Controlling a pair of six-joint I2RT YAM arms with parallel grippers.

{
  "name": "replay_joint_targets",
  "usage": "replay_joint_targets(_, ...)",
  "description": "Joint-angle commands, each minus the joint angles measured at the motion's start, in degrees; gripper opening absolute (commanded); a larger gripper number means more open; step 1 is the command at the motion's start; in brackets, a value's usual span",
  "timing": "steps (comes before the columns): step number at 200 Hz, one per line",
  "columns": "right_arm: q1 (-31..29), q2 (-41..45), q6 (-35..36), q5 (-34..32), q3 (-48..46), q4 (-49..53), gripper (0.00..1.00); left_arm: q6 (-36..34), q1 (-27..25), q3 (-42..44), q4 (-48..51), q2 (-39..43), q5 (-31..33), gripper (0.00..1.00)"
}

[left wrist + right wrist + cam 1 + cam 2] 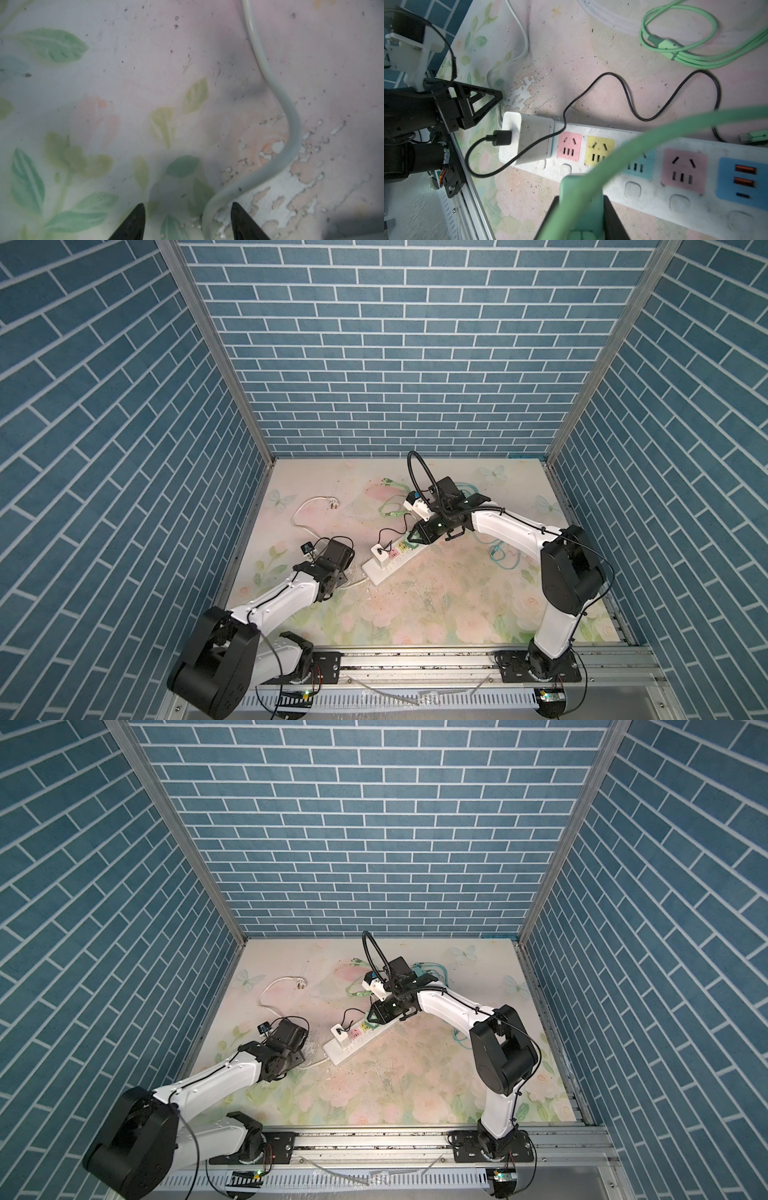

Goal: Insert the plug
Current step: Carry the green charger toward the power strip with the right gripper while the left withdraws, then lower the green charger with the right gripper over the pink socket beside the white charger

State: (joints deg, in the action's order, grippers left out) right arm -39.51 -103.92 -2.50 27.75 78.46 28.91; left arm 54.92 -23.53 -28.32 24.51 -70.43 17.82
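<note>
My right gripper (581,200) is shut on a green plug (577,187), whose green cable (654,128) arcs across the right wrist view. In both top views the gripper (415,537) (372,1016) hangs just above the far half of the white power strip (388,570) (347,1050), near its yellow socket (599,152) and pink socket (569,144). My left gripper (187,205) points down at the table off the strip's near end. Its fingers (135,220) stand apart, with the strip's white cord (291,128) between them, close to one finger.
A white charger (380,552) (529,141) with a black cable (633,104) sits in the strip's end socket. Coiled green cables (675,47) (395,510) lie behind the strip and a teal cable (505,558) to its right. The cord's pronged end (332,502) lies back left. Brick walls enclose the table.
</note>
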Motion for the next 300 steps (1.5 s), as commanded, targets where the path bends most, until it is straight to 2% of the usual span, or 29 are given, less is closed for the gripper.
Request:
replay_joint_targets(1,0.13,1.36,2.02,1.67,3.37,-0.06,0.00,-4.02,2.12,-2.43,-4.12,-3.31,-1.51,0.55)
replay_joint_targets(28,0.29,0.56,1.80,1.91,3.29,-0.56,0.00,-8.07,3.55,-2.71,-9.05,-6.49,-4.76,0.37)
replay_joint_targets(44,0.48,0.22,2.00,2.34,3.24,-0.18,0.00,-10.29,4.59,-3.83,-10.55,-8.44,-5.67,0.33)
replay_joint_targets(57,0.64,-0.03,2.48,2.61,3.08,0.05,0.00,-14.11,6.03,-6.37,-11.26,-11.44,-7.06,0.27)
replay_joint_targets(91,1.19,-1.39,4.99,1.79,3.82,2.35,0.00,-25.20,7.99,-17.31,-11.09,-21.37,-11.30,0.00)
replay_joint_targets(130,1.67,-0.82,7.93,-0.79,4.08,3.47,0.00,-38.14,7.97,-34.30,-6.58,-33.39,-16.21,0.00)
replay_joint_targets(159,2.55,-0.58,9.42,-2.87,3.65,1.91,0.00,-47.04,7.30,-45.80,-6.10,-39.26,-19.84,0.00)
replay_joint_targets(170,2.58,-0.88,10.00,-3.49,3.52,1.23,0.00,-48.96,6.85,-49.98,-5.84,-41.45,-20.18,0.00)
replay_joint_targets(203,2.55,-2.23,11.08,-2.98,4.48,-0.10,0.00,-53.80,5.83,-59.73,-5.29,-48.18,-27.00,0.00)
replay_joint_targets(243,1.80,-3.31,12.41,-3.05,4.89,-2.51,0.00,-54.54,4.95,-63.35,-5.22,-51.52,-25.60,0.00)
replay_joint_targets(260,0.70,-3.00,13.69,-5.68,4.53,-3.87,0.00,-53.21,4.92,-62.61,-5.50,-50.72,-23.75,0.07)
replay_joint_targets(290,-0.03,-2.62,15.02,-6.96,3.69,-6.36,0.00,-50.25,4.96,-61.52,-4.12,-49.16,-21.70,0.40)
replay_joint_targets(300,-0.21,-2.45,15.53,-6.96,3.53,-6.73,0.00,-49.08,4.92,-60.34,-4.53,-48.31,-21.15,0.46)
